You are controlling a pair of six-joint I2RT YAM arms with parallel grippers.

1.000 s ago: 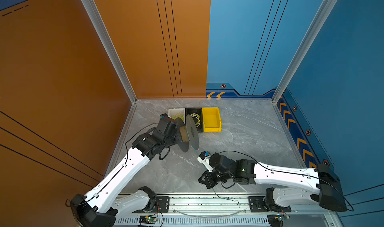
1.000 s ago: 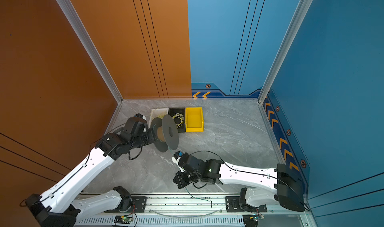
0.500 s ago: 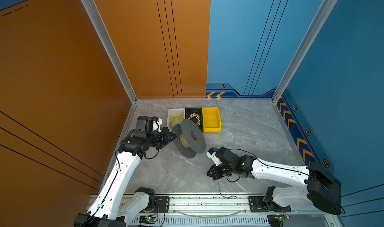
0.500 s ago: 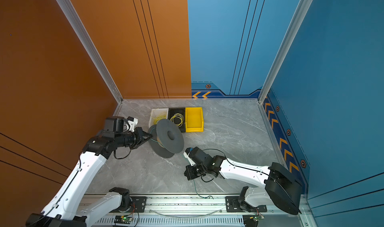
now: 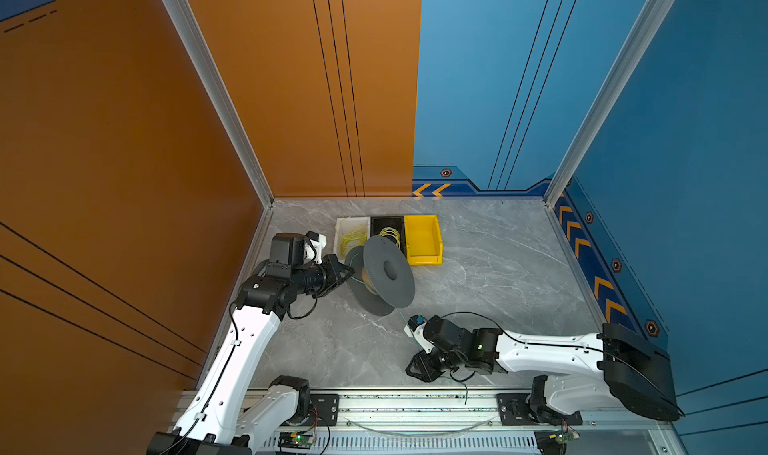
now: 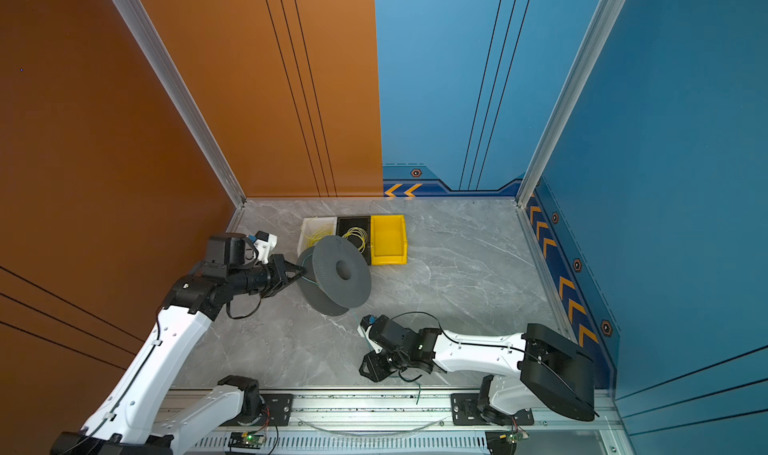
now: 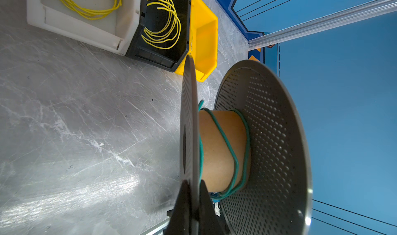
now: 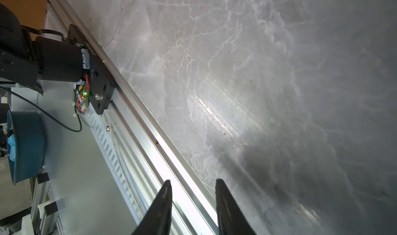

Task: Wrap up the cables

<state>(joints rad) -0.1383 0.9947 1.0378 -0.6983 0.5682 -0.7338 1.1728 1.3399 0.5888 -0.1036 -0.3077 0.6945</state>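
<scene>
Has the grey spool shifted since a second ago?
Yes. The grey spool has swung round: its flanges, edge-on before, now show a broad face, and it reaches further right, up to the yellow bin's front corner.

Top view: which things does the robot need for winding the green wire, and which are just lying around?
For the job:
- teal wire, partly wound on the core
- grey spool
- left gripper, clamped on the spool's flange
- right gripper, open, holding nothing

Just lying about:
- white bin and black bin, holding yellow wire coils
- yellow bin
</scene>
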